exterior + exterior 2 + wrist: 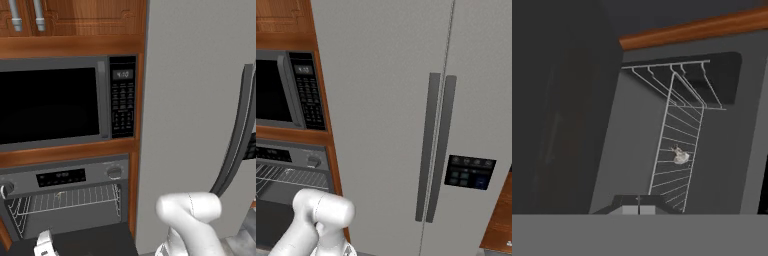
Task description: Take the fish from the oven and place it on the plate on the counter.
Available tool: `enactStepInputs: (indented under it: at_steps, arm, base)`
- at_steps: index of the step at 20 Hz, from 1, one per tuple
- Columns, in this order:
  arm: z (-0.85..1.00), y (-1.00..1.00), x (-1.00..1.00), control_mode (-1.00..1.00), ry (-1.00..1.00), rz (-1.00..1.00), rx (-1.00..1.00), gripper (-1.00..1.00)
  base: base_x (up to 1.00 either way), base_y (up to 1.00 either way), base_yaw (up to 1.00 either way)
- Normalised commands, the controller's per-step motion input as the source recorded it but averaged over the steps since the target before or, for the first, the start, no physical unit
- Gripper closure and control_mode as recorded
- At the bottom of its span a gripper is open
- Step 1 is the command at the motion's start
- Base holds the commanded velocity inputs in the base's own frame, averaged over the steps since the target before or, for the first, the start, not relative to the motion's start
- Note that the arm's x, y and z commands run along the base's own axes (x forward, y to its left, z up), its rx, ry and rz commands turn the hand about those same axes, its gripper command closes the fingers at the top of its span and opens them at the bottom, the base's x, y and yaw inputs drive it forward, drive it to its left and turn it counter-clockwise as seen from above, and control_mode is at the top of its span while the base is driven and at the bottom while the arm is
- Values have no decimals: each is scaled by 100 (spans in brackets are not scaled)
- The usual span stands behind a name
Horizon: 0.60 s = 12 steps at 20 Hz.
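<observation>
The oven (65, 172) stands with its dark glass door (85, 242) folded down and its wire rack (65, 199) bared. The fish (681, 156) lies on the rack (677, 145) as a small pale-grey shape, and it also shows as a faint speck, the fish (59, 194). My gripper (638, 206) hangs in front of the oven cavity and points into it, well short of the fish. Its fingertips meet at the middle, shut with nothing between them. The white hand (45, 244) sits above the lowered door. Plate and counter are out of view.
A black-windowed microwave (50, 102) with a keypad sits above the oven. The tall grey fridge (406, 125) with dark bar handles (436, 147) stands to the right. My white elbow (190, 210) rises before the fridge. Wood trim (132, 190) frames the oven.
</observation>
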Motion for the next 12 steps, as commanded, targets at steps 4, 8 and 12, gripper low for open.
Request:
enactStepInputs:
  at_steps: [4,8,12]
  arm:
    - [-1,0,100,-100,8,0,0,100]
    - [-15,20,78,-100,6,0,0,100]
    - [-51,18,22,-100,-3,-6,0,100]
  base:
    - [0,0,0]
    - [0,0,0]
    - [0,0,0]
